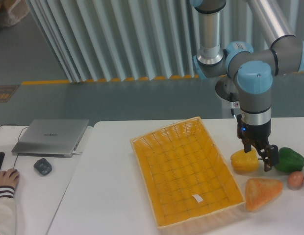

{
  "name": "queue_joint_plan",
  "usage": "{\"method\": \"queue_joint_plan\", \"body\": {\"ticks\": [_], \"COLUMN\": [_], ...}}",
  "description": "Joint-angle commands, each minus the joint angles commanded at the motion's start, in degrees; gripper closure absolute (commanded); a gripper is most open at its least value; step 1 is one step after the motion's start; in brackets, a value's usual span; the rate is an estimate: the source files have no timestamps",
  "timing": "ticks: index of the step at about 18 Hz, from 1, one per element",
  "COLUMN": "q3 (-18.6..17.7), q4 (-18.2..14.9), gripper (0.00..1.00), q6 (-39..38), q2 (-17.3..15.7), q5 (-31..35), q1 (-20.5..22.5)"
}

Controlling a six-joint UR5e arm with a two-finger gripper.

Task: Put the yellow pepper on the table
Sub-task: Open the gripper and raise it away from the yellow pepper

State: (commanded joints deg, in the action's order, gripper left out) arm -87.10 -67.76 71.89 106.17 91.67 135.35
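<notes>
Camera view, left to right: a laptop (50, 136) and mouse (42, 166) sit at the far left. Mid-table, the yellow basket (186, 172) holds only a small white tag (196, 198). Just beside its right rim, the yellow pepper (244, 160) rests on the table (108, 196). Gripper (258, 152) fingers are spread at the pepper's right side, the green pepper (288, 159) crowding close, the orange wedge (262, 191) below.

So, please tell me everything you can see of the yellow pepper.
The yellow pepper is glossy, bright yellow and lobed; its dark stem shows at the right. It sits on the white table, just right of the yellow basket and left of the green pepper. The hand hangs at its upper right edge, fingers down. Whether the fingers touch it cannot be told.
</notes>
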Motion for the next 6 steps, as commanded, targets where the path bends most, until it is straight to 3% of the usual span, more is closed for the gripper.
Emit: {"method": "queue_joint_plan", "body": {"ticks": [6], "q3": [-0.7], "q4": [0.3], "gripper": [0.0], "q6": [0.8], "q2": [-0.3], "q5": [0.0], "q1": [0.5]}}
